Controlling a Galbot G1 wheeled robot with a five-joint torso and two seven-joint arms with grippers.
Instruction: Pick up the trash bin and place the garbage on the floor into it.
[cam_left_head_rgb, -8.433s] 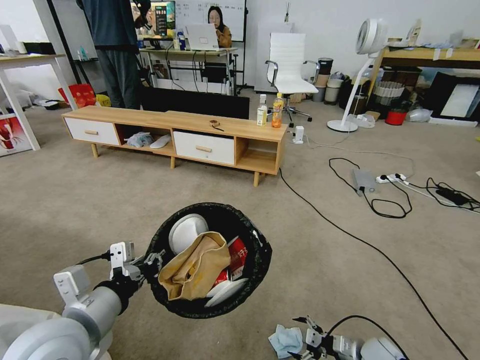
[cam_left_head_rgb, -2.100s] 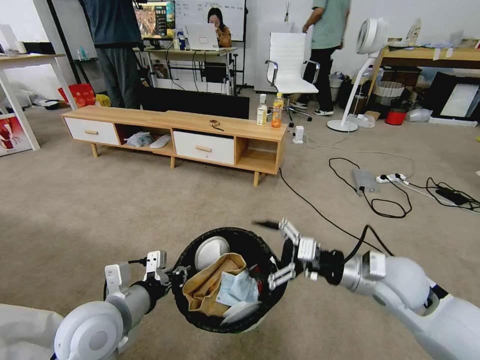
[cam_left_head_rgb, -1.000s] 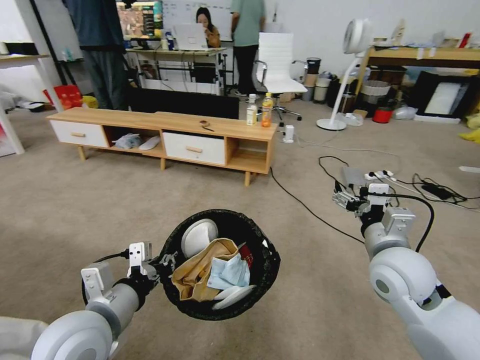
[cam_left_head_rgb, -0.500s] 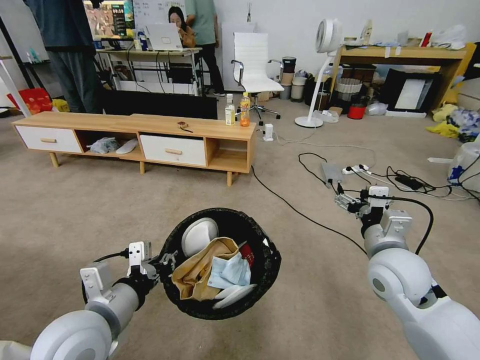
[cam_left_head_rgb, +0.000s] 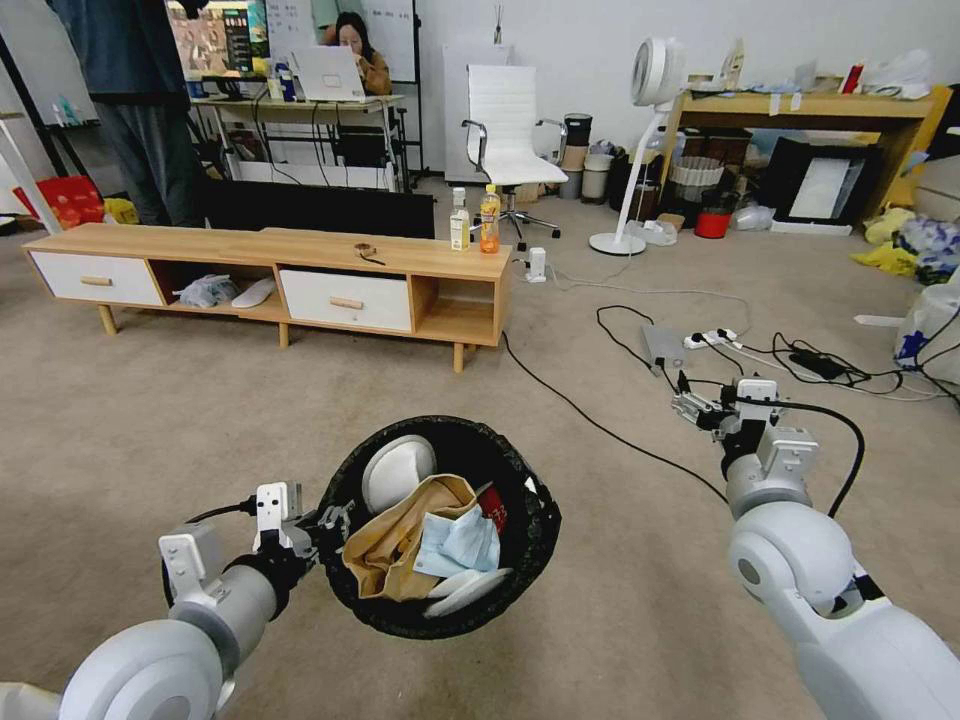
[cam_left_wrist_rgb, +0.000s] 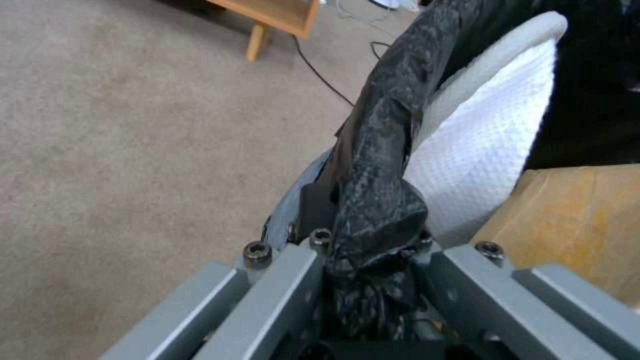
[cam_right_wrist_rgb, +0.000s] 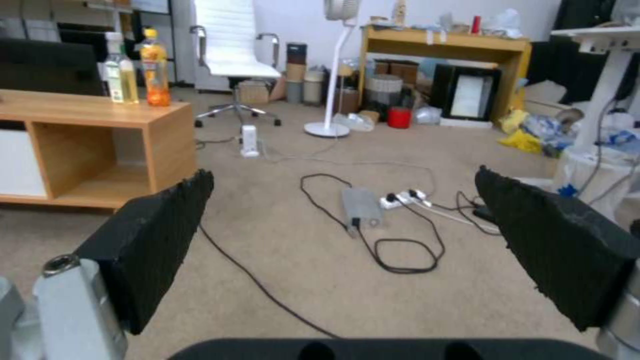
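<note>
The trash bin (cam_left_head_rgb: 541, 520), round and lined with a crinkled black bag, hangs above the floor (cam_left_head_rgb: 180, 410). My left gripper (cam_left_head_rgb: 322, 524) is shut on its left rim. The left wrist view shows this close up, with the bag's rim (cam_left_wrist_rgb: 383, 165) pinched in the left gripper (cam_left_wrist_rgb: 373, 252). Inside the bin lie a crumpled brown paper bag (cam_left_head_rgb: 392, 545), a light-blue face mask (cam_left_head_rgb: 458, 545), a red carton (cam_left_head_rgb: 495, 505) and white lid flaps (cam_left_head_rgb: 398, 470). My right gripper (cam_left_head_rgb: 692, 405) is off to the bin's right, above the carpet. Its black pads (cam_right_wrist_rgb: 567, 260) are open with nothing between them.
A low wooden cabinet (cam_left_head_rgb: 270, 260) with two drink bottles (cam_left_head_rgb: 488, 218) stands ahead. A black cable (cam_left_head_rgb: 600, 425) crosses the carpet, and a power strip with tangled leads (cam_left_head_rgb: 715, 340) lies ahead of the right gripper. A standing fan (cam_left_head_rgb: 625, 200), a white chair (cam_left_head_rgb: 505, 120) and bags (cam_left_head_rgb: 920, 245) are farther back.
The face mask went from the carpet into the bin. My right gripper then drew away to the right, open. The camera has turned right; the left gripper keeps its hold.
</note>
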